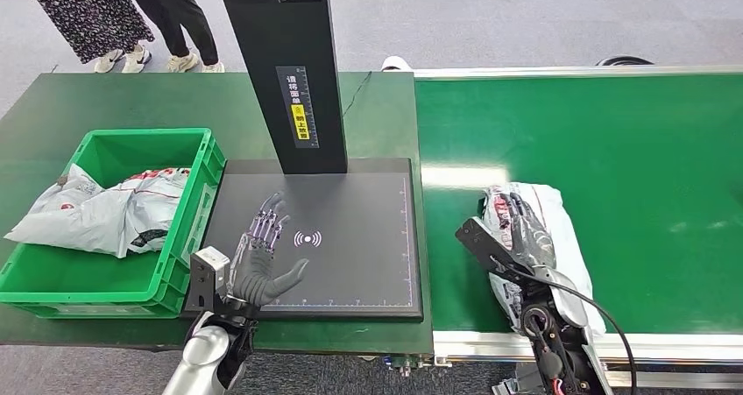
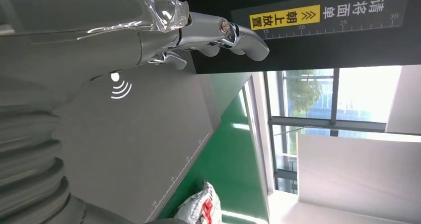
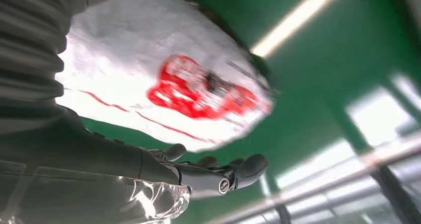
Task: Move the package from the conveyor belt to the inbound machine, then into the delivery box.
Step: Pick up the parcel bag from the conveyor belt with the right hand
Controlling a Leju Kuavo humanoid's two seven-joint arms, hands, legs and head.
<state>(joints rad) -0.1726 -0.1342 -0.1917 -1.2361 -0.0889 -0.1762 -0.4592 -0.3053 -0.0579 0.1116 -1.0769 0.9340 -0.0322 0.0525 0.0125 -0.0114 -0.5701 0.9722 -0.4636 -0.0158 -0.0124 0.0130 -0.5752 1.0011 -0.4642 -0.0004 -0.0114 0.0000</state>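
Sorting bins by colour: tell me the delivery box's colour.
Green; the delivery box shows best in the head view.

Left hand (image 1: 263,259) open, fingers spread; right hand (image 1: 517,229) open, fingers extended.

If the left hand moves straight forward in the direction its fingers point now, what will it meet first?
Probably the black column of the inbound machine. The left hand hovers open above the dark scan plate, fingers pointing toward the column's base. Its height above the plate is unclear, so this is a judgement.
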